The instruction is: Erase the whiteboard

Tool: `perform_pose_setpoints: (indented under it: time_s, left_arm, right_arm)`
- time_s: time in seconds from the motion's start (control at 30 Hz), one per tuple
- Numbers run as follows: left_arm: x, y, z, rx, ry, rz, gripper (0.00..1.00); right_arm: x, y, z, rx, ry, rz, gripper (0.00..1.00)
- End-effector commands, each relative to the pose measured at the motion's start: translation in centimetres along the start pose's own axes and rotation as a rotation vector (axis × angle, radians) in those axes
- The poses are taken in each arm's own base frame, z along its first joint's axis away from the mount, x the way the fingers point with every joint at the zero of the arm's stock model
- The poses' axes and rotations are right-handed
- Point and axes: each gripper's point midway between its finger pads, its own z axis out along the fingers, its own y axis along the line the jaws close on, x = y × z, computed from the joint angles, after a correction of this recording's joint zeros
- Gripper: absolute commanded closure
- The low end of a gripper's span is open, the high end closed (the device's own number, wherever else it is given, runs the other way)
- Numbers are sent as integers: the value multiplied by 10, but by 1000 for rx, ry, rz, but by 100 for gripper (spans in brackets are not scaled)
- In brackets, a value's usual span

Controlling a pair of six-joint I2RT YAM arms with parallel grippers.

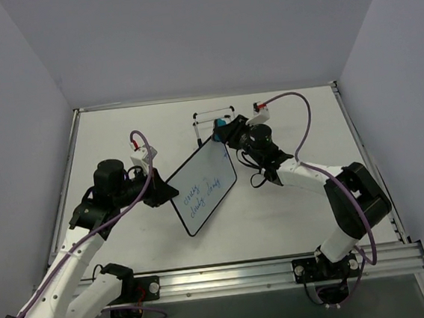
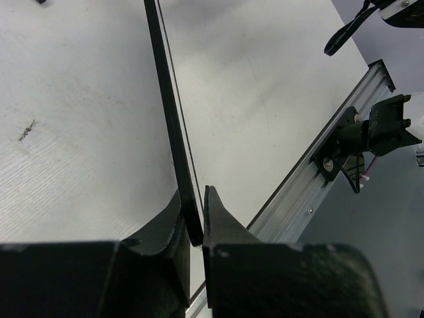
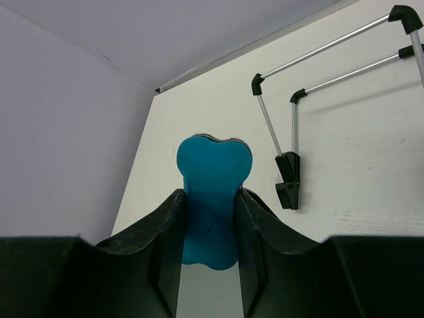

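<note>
Since the whiteboard (image 1: 214,162) is held tilted at centre frame in the top view, clamped only at its left edge by the left pincer (image 1: 161,193), a hard wipe from the right pincer (image 1: 222,134) at its upper-right corner could lever it loose. The left wrist view shows those jaws shut on just the thin frame, a slim hold. In the right wrist view the jaws squeeze the blue eraser (image 3: 212,192), which might twist and skip the blue writing (image 1: 199,201).

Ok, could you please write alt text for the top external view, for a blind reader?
The left tool holds a whiteboard with blue handwriting by its left corner, while the right tool holds a blue eraser beside the board's upper corner. A wire stand lies behind them on the white table.
</note>
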Motion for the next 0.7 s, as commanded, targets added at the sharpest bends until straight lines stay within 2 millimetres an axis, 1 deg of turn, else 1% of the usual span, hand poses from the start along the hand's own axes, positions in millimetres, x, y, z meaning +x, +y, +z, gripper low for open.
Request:
perform_pose_setpoints:
  time_s: [0.0, 0.07, 0.1, 0.17, 0.2, 0.27, 0.3, 0.4, 0.43, 0.53, 0.57, 0.67]
  left_arm:
    - [3, -57, -11, 279, 25, 102, 98]
    - [3, -58, -11, 279, 24, 105, 98]
    - [3, -57, -11, 276, 22, 106, 98]
    - [2, -57, -11, 274, 21, 105, 98]
    - [3, -57, -11, 274, 24, 102, 98]
    - [2, -56, -11, 272, 22, 104, 98]
    - [3, -57, -11, 273, 23, 104, 98]
    - [3, -57, -11, 274, 24, 104, 98]
    - [3, -56, -11, 271, 23, 104, 98]
    - [2, -57, -12, 274, 19, 108, 98]
    - [2, -57, -12, 274, 19, 108, 98]
    - [2, -58, -11, 279, 18, 110, 98]
  right_arm:
    - [9, 8, 0, -32, 25, 8, 100]
    - [16, -1, 1, -14, 29, 21, 100]
    - [24, -10, -3, 4, 41, 25, 100]
    - [30, -18, -6, 12, 39, 35, 100]
    - [40, -31, -13, 40, 54, 45, 100]
    - [46, -39, -20, 50, 52, 59, 100]
    - [57, -52, -28, 76, 70, 71, 100]
    - [66, -66, -40, 98, 71, 86, 100]
    - [76, -77, -49, 122, 87, 86, 100]
    - [85, -88, -63, 135, 98, 94, 100]
    - [92, -96, -70, 153, 112, 95, 100]
    - [100, -104, -76, 163, 124, 100, 100]
